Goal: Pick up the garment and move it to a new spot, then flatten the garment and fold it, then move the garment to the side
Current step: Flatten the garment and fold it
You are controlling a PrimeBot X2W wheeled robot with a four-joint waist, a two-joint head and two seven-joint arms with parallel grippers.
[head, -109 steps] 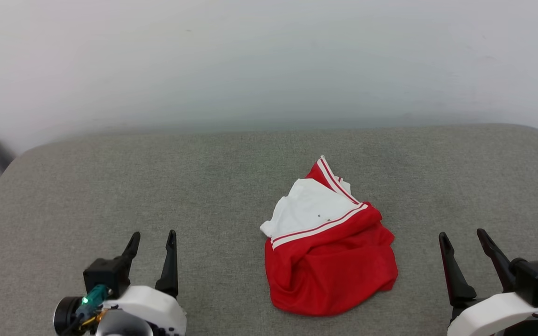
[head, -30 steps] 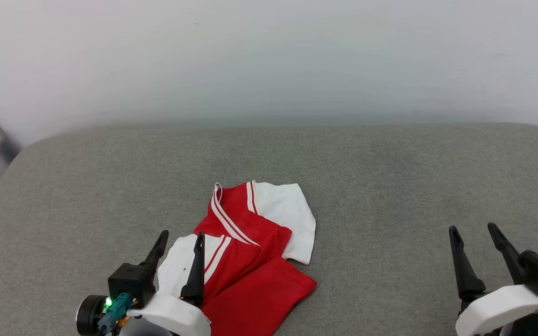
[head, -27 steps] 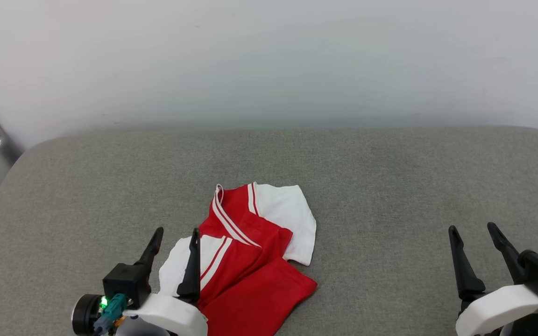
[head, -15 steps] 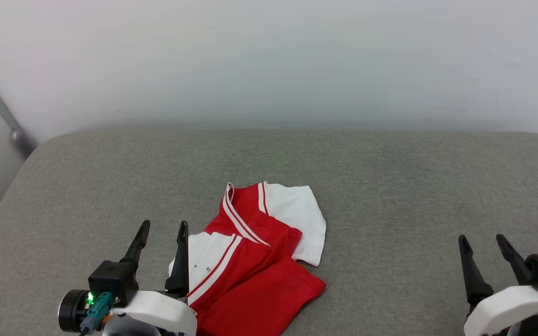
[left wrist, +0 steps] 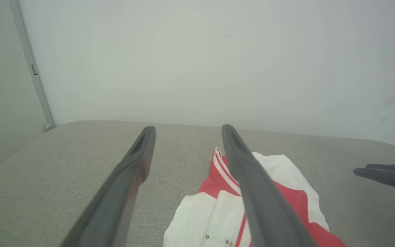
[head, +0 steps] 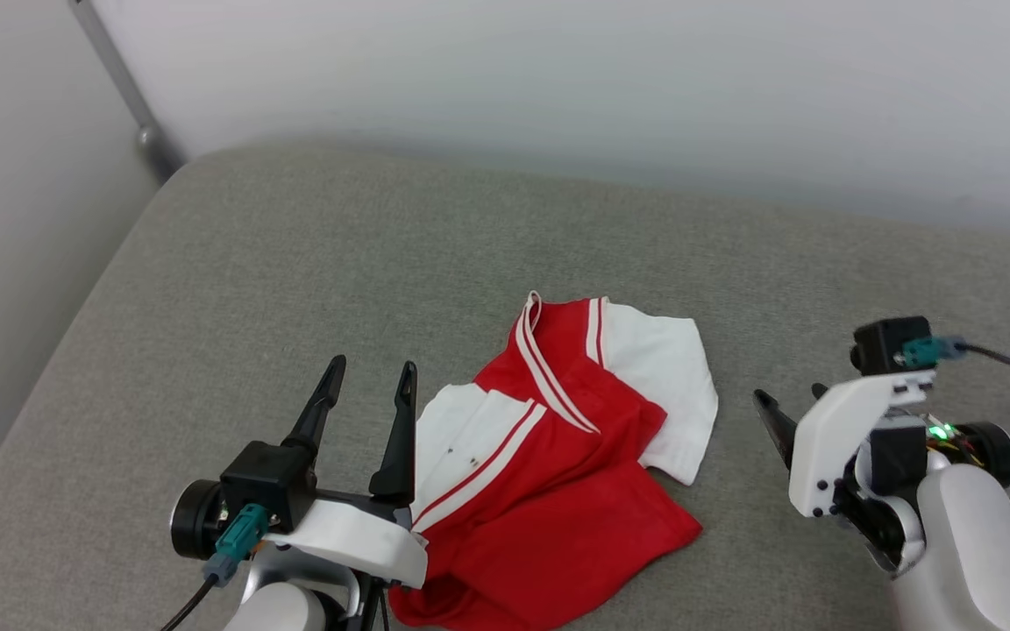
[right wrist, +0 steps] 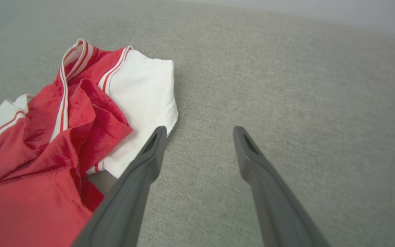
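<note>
Garment (head: pixel 558 456) (left wrist: pixel 286 178) (right wrist: pixel 46 144) is lying crumpled on the grey cushion (head: pixel 295 263), centre-near. Its long axis is running roughly near-to-far: the striped neck trim is pointing far and the bunched red body is sitting at the near end. One white sleeve is spreading to the far right, the other to the left, w/ a few small dark specks on it. No lettering or number is showing.

L gripper (head: pixel 373 364) (left wrist: pixel 188 128) is sitting just left of the left sleeve, fingers pointing far, jaws spread wide and gripping nothing. Its right finger is running along the sleeve edge; can't tell if it's touching. R gripper (head: pixel 789 394) (right wrist: pixel 200 129) (left wrist: pixel 382 171) is hanging near the right sleeve w/ fingers aiming left at it, jaws also wide apart and empty, w/ bare cushion under the tips. A white wall (head: pixel 558 79) is backing the cushion, and a grey metal bar (head: pixel 119 79) is slanting down at the far left. Nothing is lying btw either gripper and the cloth.

Vs half a sec ago: the head cam is now looking from a shifted, tilted angle. The garment's folds are looking the same. R gripper, then well apart at the near right w/ fingers pointing far, is now turned in beside the sleeve.
</note>
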